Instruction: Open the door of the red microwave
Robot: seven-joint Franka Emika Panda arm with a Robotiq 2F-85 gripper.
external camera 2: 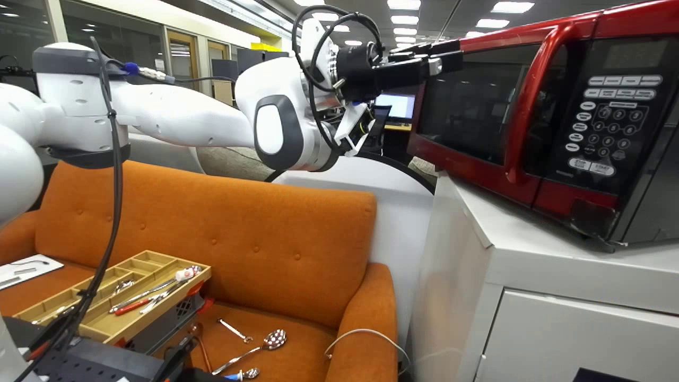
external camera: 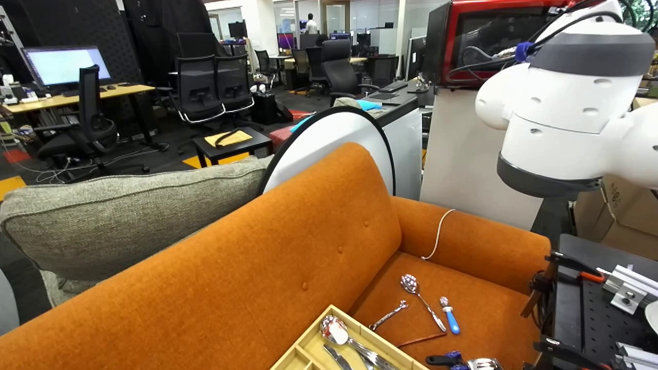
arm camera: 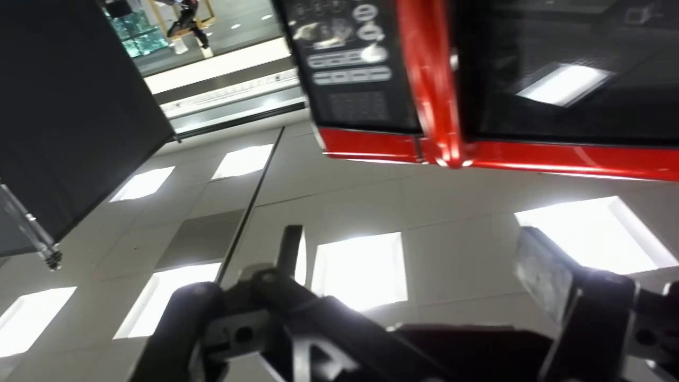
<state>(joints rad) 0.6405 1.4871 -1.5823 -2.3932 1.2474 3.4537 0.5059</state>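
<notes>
The red microwave point(external camera 2: 562, 196) stands at the right in an exterior view, its door point(external camera 2: 477, 101) closed flush with the keypad panel. A vertical red handle point(external camera 2: 530, 106) runs down the door's keypad side. My gripper point(external camera 2: 451, 54) is raised level with the door's upper part, short of the handle; I cannot tell if it touches the door. In the wrist view the microwave appears upside down, with the handle point(arm camera: 432, 79) at the top. There my gripper point(arm camera: 412, 246) is open, with only ceiling between its fingers. The arm hides part of the door point(external camera: 493, 38) in an exterior view.
A white pedestal point(external camera 2: 456, 276) bears the microwave. Below the arm is an orange couch point(external camera 2: 254, 223) with a wooden cutlery tray point(external camera 2: 204, 270) and loose utensils. A round white panel point(external camera: 329, 139) leans behind the couch. Black cables point(external camera 2: 297, 32) loop around the wrist.
</notes>
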